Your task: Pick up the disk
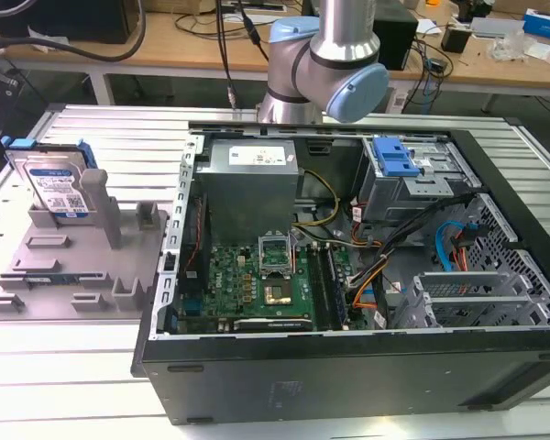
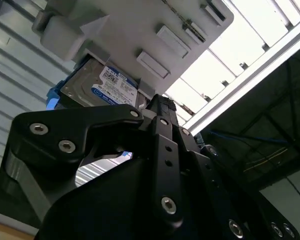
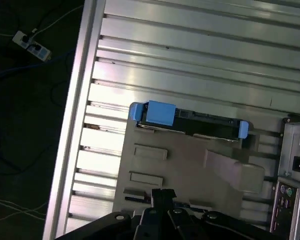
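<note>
At the exterior view's left, the disk [image 1: 60, 188] stands on its edge in the far end of a grey tray [image 1: 64, 275], with its label facing the camera, blue rails on its sides and an upright grey post [image 1: 101, 197] just beside it. The tray lies on a ribbed metal tabletop [image 1: 73, 385]. To the right of the tray sits an open computer case [image 1: 348, 376] with a green circuit board [image 1: 257, 280] inside and a blue-handled drive cage [image 1: 394, 160] toward its far right. The robot arm [image 1: 325, 55] rises behind the case. In both wrist views the black gripper [image 3: 162, 196] [image 2: 157, 107] hangs above the tray, apart from the disk [image 3: 200, 122] [image 2: 102, 87]. I cannot tell whether the gripper is released or clenched.
</note>
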Tool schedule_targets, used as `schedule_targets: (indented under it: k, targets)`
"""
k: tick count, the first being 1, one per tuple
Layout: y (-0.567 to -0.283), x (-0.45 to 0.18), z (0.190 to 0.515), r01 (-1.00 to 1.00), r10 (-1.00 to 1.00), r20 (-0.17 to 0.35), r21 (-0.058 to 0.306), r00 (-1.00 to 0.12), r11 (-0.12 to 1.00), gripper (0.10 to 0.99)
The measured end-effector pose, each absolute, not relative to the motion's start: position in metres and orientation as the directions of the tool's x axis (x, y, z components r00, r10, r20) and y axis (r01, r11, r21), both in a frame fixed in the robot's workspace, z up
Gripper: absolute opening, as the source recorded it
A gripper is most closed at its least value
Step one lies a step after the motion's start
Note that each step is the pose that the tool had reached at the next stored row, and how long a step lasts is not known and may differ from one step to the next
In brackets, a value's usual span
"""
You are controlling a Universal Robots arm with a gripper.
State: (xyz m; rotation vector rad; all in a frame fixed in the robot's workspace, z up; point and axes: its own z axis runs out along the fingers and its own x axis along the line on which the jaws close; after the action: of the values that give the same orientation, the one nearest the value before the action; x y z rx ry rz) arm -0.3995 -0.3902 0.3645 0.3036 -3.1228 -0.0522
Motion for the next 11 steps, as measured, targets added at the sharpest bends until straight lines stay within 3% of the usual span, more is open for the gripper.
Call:
schedule_targets:
  k: [11]
  targets:
    - [-0.3902, -0.3994, 0.364, -0.475, -0.475, 0.0, 0.033, -0.88, 0.88, 0.106]
